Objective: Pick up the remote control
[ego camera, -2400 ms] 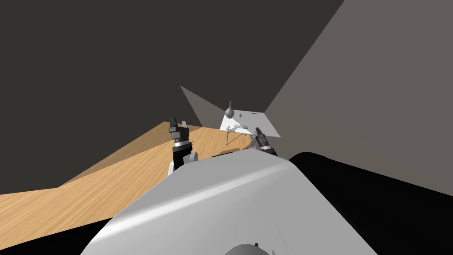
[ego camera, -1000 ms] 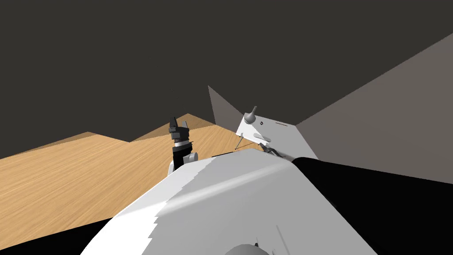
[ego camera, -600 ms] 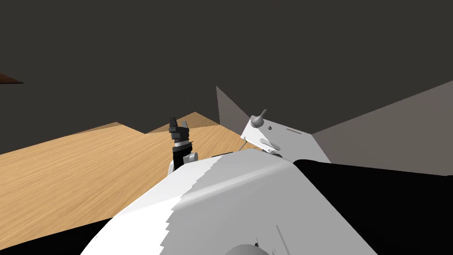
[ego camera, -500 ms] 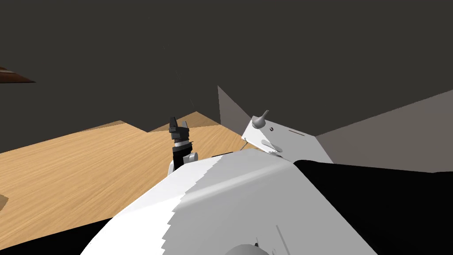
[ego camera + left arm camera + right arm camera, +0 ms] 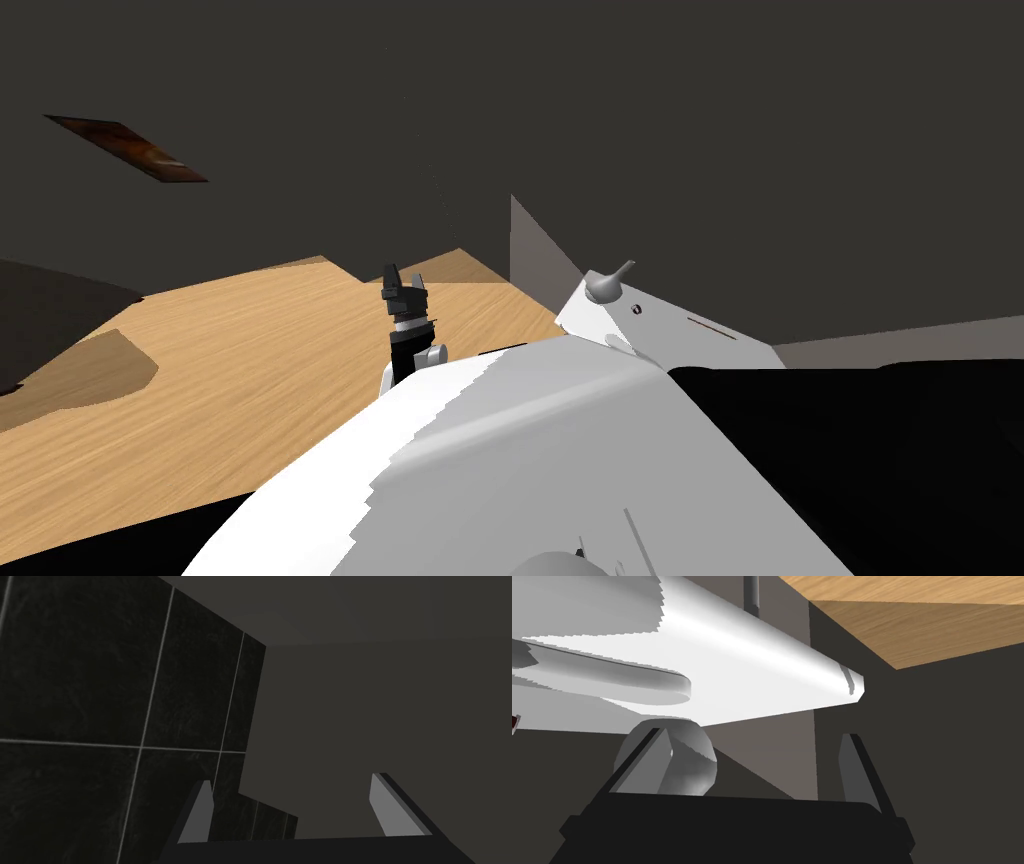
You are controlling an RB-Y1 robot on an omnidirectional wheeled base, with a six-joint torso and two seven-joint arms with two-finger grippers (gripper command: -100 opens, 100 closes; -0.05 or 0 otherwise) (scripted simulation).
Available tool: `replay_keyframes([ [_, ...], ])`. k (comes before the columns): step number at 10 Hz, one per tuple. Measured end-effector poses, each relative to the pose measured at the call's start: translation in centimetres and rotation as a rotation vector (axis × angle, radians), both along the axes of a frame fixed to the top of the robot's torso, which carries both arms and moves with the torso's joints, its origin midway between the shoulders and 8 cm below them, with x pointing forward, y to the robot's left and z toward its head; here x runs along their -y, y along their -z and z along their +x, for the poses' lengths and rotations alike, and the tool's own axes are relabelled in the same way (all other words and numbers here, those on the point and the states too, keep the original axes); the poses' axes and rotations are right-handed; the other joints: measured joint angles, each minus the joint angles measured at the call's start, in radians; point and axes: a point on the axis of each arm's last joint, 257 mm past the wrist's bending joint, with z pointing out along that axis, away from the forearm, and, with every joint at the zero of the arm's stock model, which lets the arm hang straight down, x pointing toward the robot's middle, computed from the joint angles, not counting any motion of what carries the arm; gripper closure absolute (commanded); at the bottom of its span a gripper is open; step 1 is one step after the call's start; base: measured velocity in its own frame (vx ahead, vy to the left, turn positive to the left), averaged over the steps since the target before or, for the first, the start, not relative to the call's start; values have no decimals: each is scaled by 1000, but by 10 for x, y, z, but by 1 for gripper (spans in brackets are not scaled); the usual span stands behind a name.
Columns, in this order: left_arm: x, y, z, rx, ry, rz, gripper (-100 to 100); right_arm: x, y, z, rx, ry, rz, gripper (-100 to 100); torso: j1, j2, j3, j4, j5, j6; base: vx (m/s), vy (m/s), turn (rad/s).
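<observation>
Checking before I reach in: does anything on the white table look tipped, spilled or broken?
Nothing stands out. The grey bulb-shaped thing on the table seems to lean only with the head camera's splay.

remote control (image 5: 637, 678) | light grey, long flat bar, rounded end | lying flat on white table (image 5: 762, 656)

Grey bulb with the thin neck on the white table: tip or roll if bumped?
Likely tippy: the grey bulb stands on a rounded body under a thin neck, near the white table's edge. Once over, it would probably roll. The right wrist view shows it close beside one finger of the open right gripper, so a bump seems easy.
</observation>
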Motion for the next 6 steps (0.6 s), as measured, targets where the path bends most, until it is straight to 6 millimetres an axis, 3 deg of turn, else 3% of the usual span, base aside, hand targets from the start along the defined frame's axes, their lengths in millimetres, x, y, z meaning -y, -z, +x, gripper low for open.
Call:
replay_keyframes([
  [3, 0, 0, 0, 0, 0, 0, 0, 19, 14, -51, -175, -114, -100, -100, -4, 0, 0, 0, -1, 1, 48, -94, 320],
  [6, 0, 0, 0, 0, 0, 0, 0, 35, 21, -89, -327, -231, -173, -100, -2, 1, 1, 0, -1, 1, 14, -85, 226],
])
